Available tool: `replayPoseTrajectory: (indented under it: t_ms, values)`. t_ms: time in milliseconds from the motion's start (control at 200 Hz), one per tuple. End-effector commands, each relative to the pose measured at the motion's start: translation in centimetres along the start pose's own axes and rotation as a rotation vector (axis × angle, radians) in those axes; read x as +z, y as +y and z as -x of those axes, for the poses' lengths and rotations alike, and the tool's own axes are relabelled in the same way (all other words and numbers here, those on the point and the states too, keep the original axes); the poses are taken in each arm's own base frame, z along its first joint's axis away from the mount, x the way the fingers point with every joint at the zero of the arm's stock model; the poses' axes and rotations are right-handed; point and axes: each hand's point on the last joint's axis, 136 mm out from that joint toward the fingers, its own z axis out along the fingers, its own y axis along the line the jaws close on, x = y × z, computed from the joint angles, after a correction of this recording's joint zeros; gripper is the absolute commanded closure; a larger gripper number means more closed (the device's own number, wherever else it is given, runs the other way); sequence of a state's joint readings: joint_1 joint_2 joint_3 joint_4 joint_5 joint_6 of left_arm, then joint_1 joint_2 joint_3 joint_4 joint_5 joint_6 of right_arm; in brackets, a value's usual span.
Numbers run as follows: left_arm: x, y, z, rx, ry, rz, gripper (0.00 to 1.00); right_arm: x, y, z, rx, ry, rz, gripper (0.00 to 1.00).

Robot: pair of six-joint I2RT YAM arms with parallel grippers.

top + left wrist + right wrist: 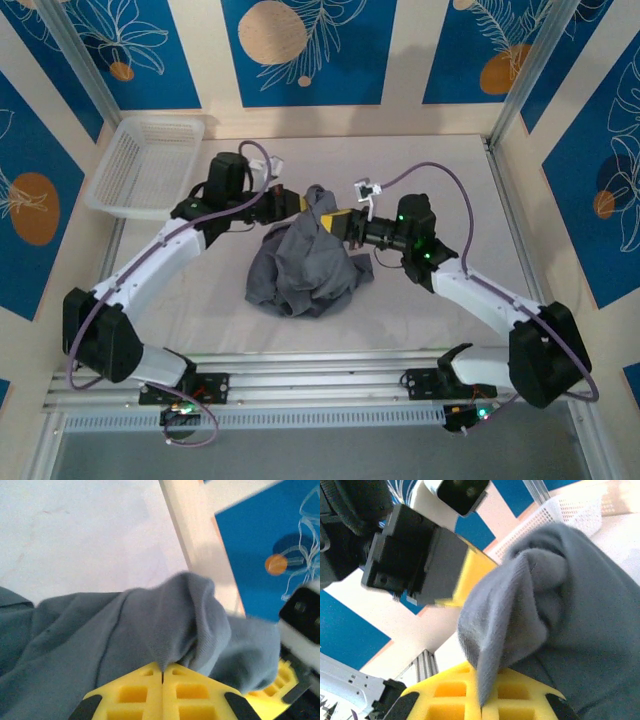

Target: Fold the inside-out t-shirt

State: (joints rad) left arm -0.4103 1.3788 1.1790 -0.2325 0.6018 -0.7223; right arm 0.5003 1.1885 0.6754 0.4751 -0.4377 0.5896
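Item: inside-out t-shirt (305,265), slate-grey, bunched in a heap at the centre of the table (430,165), its top edge lifted off the surface.

Left gripper (162,672): yellow fingers pressed together, a fold of the shirt pinched at their tips.

Right gripper (481,700): fingers clamped on a neighbouring fold, just right of the left gripper.

White lattice basket (140,165): far left corner, well apart from the shirt.

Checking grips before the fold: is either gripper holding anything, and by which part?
Both hold the t-shirt: the left gripper pinches a bunched fold at its raised top, the right gripper a ribbed edge beside it.
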Motion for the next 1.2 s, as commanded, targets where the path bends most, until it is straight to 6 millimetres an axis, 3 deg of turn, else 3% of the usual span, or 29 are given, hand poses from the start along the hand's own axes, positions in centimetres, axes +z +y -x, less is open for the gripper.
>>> replayPoseTrajectory:
  t_ms: [0,110,150,180,235,290,385,415,480,565,730,840,945,1010,1095,1195]
  values:
    - [-1.7,0.4,1.9,-0.043,-0.106,-0.011,1.0,-1.4,-1.5,-5.2,0.029,0.108,-0.035,1.0]
    - [-1.9,0.8,1.4,-0.051,-0.094,-0.003,1.0,-3.4,-2.8,-9.3,0.05,0.142,-0.091,0.98]
    - [-1.9,0.9,1.2,-0.053,-0.089,-0.006,1.0,-4.1,-2.9,-10.6,0.013,0.165,-0.116,0.88]
    - [-1.8,0.9,1.0,-0.054,-0.082,-0.011,1.0,-4.5,-2.9,-11.4,-0.024,0.186,-0.131,0.76]
    - [-1.6,0.7,0.8,-0.053,-0.07,-0.034,1.0,-5.2,-2.3,-11.7,-0.101,0.206,-0.134,0.63]
    - [-1.3,0.4,0.4,-0.047,-0.043,-0.062,1.0,-5.7,-2.0,-10.5,-0.159,0.186,-0.159,0.56]
    - [-0.6,-0.4,-0.8,-0.004,0.034,-0.1,1.0,-5.9,-1.3,-5.9,-0.261,0.093,-0.2,0.46]
    - [-0.4,-0.7,-1.4,0.024,0.063,-0.106,1.0,-5.6,-0.7,-3.9,-0.303,0.068,-0.201,0.42]
    - [-0.1,-1.2,-2.3,0.062,0.119,-0.106,1.0,-4.7,-0.3,-1.6,-0.352,0.064,-0.204,0.39]
    - [0.0,-1.8,-2.6,0.078,0.144,-0.123,1.0,-2.8,-0.3,-0.2,-0.399,0.111,-0.181,0.38]
    - [0.1,-1.9,-2.1,0.075,0.119,-0.113,1.0,1.2,-1.4,-0.2,-0.446,0.181,-0.111,0.52]
    - [0.2,-2.0,-1.9,0.073,0.109,-0.111,1.0,3.0,-1.1,-0.8,-0.398,0.215,-0.027,0.53]
    - [0.1,-2.1,-1.9,0.073,0.104,-0.109,1.0,4.4,-2.5,-1.2,-0.354,0.237,-0.054,0.53]
    - [0.0,-2.1,-1.9,0.073,0.103,-0.107,1.0,5.1,-3.5,-1.2,-0.34,0.229,-0.08,0.62]
    - [-0.1,-1.2,-2.1,0.069,0.1,-0.058,1.0,5.5,-3.6,-0.8,-0.326,0.226,-0.07,1.0]
    - [-1.0,3.1,-2.3,0.022,0.104,0.175,1.0,4.7,-1.9,0.2,-0.276,0.223,-0.013,1.0]
